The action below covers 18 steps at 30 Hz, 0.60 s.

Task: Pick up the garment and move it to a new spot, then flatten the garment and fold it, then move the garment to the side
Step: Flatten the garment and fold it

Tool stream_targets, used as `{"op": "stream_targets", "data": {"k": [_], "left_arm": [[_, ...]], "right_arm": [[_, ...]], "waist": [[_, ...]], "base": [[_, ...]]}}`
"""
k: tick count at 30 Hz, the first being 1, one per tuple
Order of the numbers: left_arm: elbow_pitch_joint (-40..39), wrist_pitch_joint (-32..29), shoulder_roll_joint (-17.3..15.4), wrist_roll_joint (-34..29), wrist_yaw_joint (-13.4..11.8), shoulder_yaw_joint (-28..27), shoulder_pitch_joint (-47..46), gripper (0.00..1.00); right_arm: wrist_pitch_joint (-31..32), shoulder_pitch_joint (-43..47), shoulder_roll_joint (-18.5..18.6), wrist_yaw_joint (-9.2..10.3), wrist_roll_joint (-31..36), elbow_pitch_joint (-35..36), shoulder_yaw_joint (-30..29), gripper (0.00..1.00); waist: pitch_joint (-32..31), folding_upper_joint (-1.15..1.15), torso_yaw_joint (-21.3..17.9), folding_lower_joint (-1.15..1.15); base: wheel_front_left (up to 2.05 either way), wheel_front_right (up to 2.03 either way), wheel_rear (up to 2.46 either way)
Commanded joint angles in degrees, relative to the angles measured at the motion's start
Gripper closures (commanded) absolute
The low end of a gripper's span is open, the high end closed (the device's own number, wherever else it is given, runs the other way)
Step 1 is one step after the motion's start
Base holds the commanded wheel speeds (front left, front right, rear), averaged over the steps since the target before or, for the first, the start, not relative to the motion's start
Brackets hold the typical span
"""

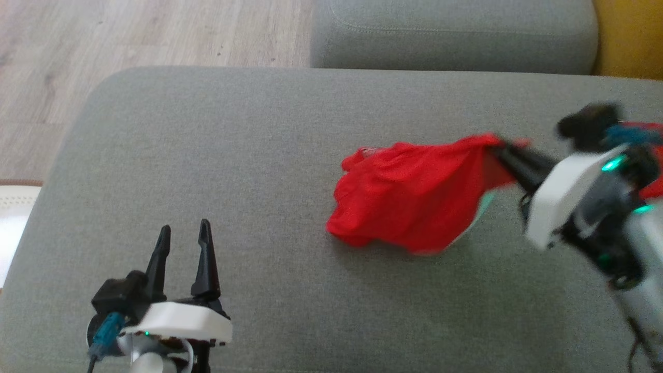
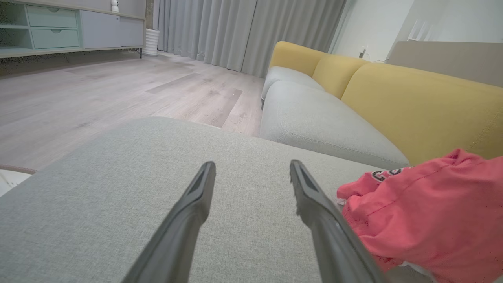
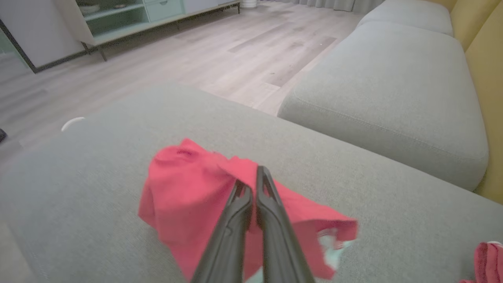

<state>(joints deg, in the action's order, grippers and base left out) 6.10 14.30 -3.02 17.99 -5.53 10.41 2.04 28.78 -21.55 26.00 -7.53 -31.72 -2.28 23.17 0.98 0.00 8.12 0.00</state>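
Note:
A crumpled red garment (image 1: 414, 194) lies right of the middle of the grey sofa seat (image 1: 217, 155), its right edge lifted off the cushion. My right gripper (image 1: 498, 147) is shut on that raised edge, reaching in from the right. In the right wrist view the closed fingertips (image 3: 253, 182) pinch the red garment (image 3: 188, 196), which hangs below them with a pale lining showing. My left gripper (image 1: 184, 233) stands open at the lower left, well clear of the cloth. In the left wrist view the garment (image 2: 424, 208) lies just right of the open fingers (image 2: 310, 196).
A second grey seat cushion (image 1: 456, 31) lies beyond, with a yellow backrest (image 1: 629, 36) at the right. Wooden floor (image 1: 129, 36) lies past the seat's left and far edges. More red cloth (image 3: 487, 255) shows at the right edge near my right arm.

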Motion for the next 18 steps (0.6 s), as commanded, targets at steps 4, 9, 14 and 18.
{"op": "stream_targets", "data": {"k": [4, 9, 14, 18], "left_arm": [[-2.08, 0.70, 0.13, 0.63, -0.55, -1.15, -2.95, 0.00], [-2.02, 0.70, 0.13, 0.95, -0.61, -0.21, -4.24, 0.00], [-2.17, 0.70, 0.13, 1.55, -1.19, 2.12, -6.66, 0.00], [-2.22, 0.70, 0.13, 2.05, -1.70, 4.07, -9.01, 0.00]], "right_arm": [[12.12, -0.27, 3.78, 0.04, -10.13, 11.78, -8.74, 1.00], [22.29, 1.25, 5.90, 0.04, -13.55, 11.03, -15.84, 1.00], [25.70, -4.00, 6.96, 0.04, -10.19, 0.28, -22.22, 1.00], [23.63, -11.23, 5.91, 0.04, -6.61, -12.65, -25.52, 1.00]], "waist": [[1.87, 0.00, 0.47, 0.00], [4.37, 0.00, 1.94, 0.00], [9.20, 0.00, 5.18, 0.00], [13.15, 0.00, 8.02, 0.00]], "base": [[0.00, 0.00, 0.00], [0.00, 0.00, 0.00], [0.00, 0.00, 0.00], [0.00, 0.00, 0.00]]}}
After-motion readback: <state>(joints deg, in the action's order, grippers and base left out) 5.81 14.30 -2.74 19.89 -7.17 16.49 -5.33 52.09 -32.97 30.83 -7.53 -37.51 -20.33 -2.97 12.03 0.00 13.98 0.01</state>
